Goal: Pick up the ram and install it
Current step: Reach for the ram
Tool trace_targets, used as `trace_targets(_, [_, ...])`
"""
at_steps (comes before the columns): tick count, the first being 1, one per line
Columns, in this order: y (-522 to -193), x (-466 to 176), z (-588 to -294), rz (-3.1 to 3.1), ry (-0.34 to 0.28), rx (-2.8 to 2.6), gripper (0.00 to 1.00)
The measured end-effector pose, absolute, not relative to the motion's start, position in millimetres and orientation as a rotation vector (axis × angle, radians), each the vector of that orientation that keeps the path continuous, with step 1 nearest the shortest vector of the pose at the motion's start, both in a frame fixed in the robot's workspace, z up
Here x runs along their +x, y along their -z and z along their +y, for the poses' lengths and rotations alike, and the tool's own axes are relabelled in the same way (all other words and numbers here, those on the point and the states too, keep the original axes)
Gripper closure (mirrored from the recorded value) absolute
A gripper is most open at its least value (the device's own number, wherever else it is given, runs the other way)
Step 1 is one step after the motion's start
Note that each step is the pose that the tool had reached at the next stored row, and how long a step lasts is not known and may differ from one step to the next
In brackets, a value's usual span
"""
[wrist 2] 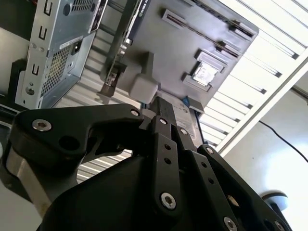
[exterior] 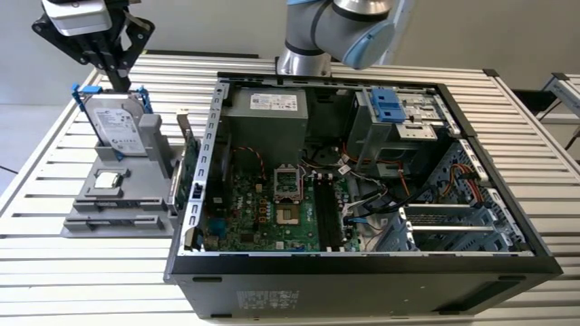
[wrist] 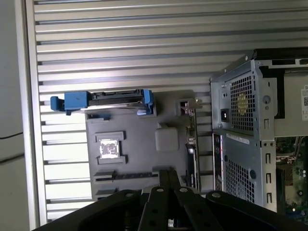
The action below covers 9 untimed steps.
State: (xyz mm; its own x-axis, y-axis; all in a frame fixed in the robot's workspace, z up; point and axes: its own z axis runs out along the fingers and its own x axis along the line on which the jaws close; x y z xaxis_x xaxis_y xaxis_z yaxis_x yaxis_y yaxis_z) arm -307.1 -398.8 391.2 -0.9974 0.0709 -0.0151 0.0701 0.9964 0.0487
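The robot's thick silver-grey metal arm (exterior: pixel 306 34) has a pale blue cap (exterior: pixel 373 39) on its joint. Its matt black gripper (exterior: pixel 119 80) sits under a white boxy housing (exterior: pixel 77 16) and is built of flat linkage bars (wrist 2: pixel 163 163) pinned with small silver screws (wrist 2: pixel 168 200).

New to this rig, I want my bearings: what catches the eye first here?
The open case sits in the middle of the exterior view, motherboard exposed. At that view's left a grey holder carries a blue-framed hard drive and an expansion card on edge beside the case. The gripper hangs above the hard drive.
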Motion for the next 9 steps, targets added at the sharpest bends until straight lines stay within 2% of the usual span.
trace_targets(9, [-391.1, -321.1, -398.8, 3.122, -0.075, 0.110, 1.00])
